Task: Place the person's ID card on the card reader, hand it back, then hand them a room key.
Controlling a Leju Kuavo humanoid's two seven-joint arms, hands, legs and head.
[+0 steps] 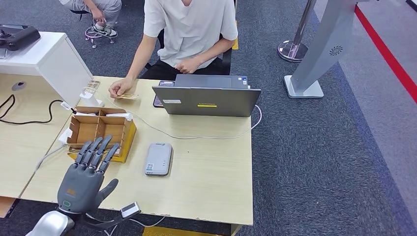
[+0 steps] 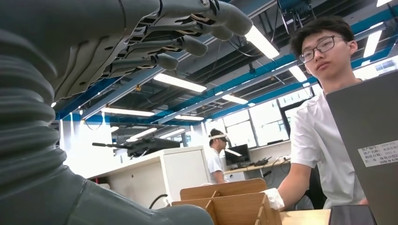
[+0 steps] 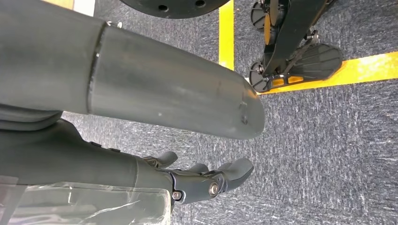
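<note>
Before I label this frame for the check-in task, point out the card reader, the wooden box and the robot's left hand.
card reader (image 1: pixel 159 159): head view, centre of its grey top.
wooden box (image 1: pixel 81 129): head view, floor of a compartment.
left hand (image 1: pixel 82 181): head view, back of the hand.

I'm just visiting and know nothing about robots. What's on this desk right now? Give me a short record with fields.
Left hand: left hand raised over the near edge of the desk, fingers spread, holding nothing
Right hand: right hand hangs over the carpet, holding nothing
Card reader: grey card reader lies flat on the desk, nothing on it
Box: wooden divided box just beyond the left hand
Person: person seated across the desk, one hand on a card
Laptop: laptop open toward the person
</note>
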